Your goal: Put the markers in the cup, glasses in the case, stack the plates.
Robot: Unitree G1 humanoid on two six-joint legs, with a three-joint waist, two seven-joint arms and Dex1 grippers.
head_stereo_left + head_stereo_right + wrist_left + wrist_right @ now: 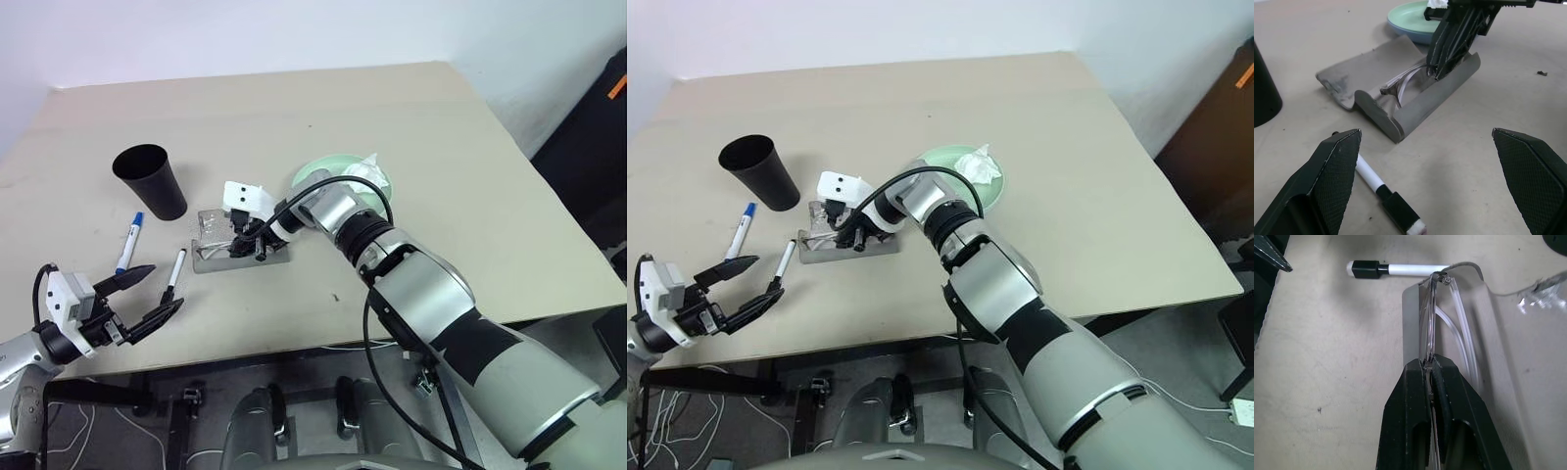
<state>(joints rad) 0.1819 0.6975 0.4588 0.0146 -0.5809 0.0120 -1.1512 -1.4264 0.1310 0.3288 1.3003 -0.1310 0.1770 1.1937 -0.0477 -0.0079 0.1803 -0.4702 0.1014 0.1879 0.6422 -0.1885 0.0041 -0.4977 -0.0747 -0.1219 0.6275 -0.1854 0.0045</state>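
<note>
The grey case lies open on the table, left of centre. My right gripper reaches down into it, shut on the wire-rimmed glasses, whose frame rests edge-on inside the case. The black cup stands upright to the left of the case. A blue-capped marker and a black-capped marker lie flat in front of the cup. My left gripper hovers open near the table's front edge, just by the black-capped marker. A mint green plate sits behind the right wrist.
A crumpled white tissue lies on the green plate. The right forearm crosses the table's middle from the front right. The table's front edge runs close under the left gripper. A black object stands off the table at the far right.
</note>
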